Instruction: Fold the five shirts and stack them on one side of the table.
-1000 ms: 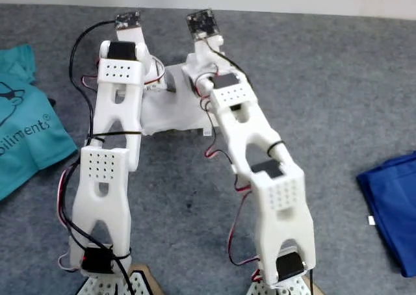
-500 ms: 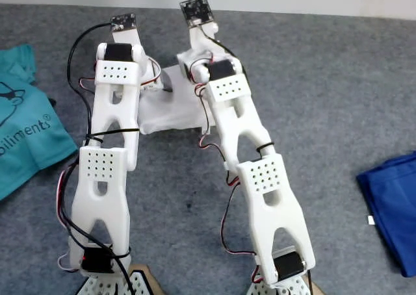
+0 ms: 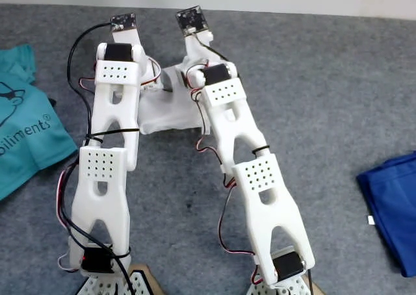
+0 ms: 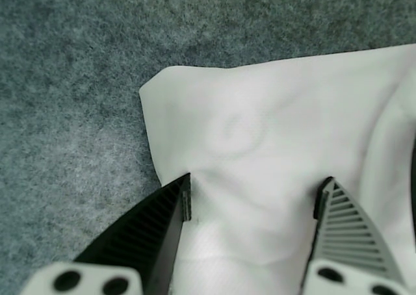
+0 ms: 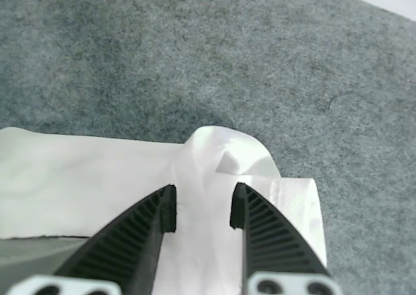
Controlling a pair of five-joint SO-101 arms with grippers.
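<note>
White shirt (image 3: 166,116) is lying beneath both grippers, jaws parted: left gripper (image 4: 253,197) is spanning its corner, right gripper (image 5: 203,207) straddling a raised fold.

Left end effector (image 4: 255,201) spread wide, right end effector (image 5: 203,207) narrowly parted, both pointing down

One shirt (image 3: 170,116) lies beneath left gripper (image 4: 253,197) and right gripper (image 5: 203,207) — second shirt (image 3: 26,132) well left of them, third shirt (image 3: 393,204) well right.
</note>
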